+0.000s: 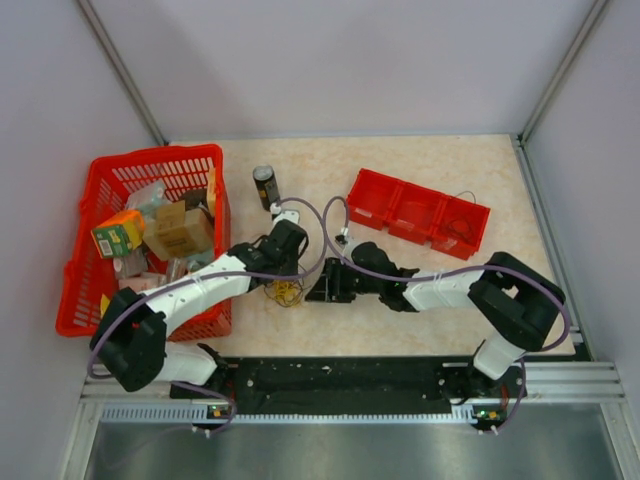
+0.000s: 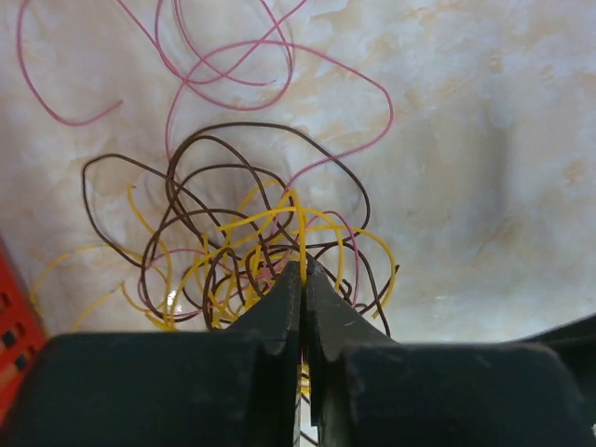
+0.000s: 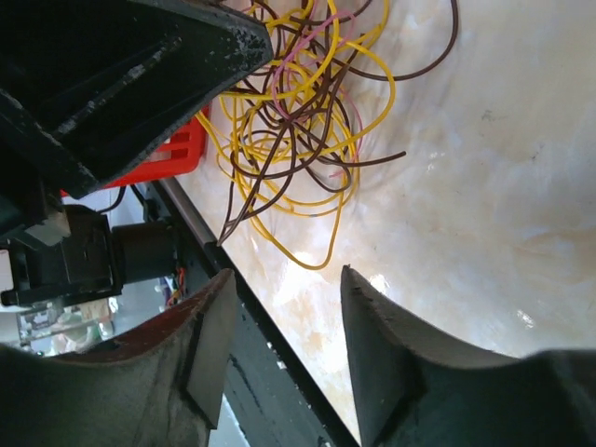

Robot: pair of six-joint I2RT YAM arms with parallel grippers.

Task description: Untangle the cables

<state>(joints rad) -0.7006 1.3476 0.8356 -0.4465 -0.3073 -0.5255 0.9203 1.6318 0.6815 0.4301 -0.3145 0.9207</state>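
Note:
The cables (image 2: 251, 233) lie as one tangle of thin yellow, dark brown and pink wires on the marbled table. A pink wire (image 2: 279, 56) loops out beyond it. In the top view the tangle (image 1: 288, 293) sits between the two grippers. My left gripper (image 2: 303, 272) is shut, with a yellow wire pinched between its tips, right at the tangle. In the top view the left gripper (image 1: 286, 272) is just above the tangle. My right gripper (image 3: 287, 275) is open and empty, a little short of the tangle (image 3: 298, 121), low over the table. It shows in the top view (image 1: 320, 285) right of the wires.
A red basket (image 1: 100, 190) full of boxes stands at the left, close to the left arm. A dark can (image 1: 265, 185) stands behind the tangle. A red three-compartment tray (image 1: 375, 190) lies at the back right. A black rail (image 3: 279, 354) runs along the table's near edge.

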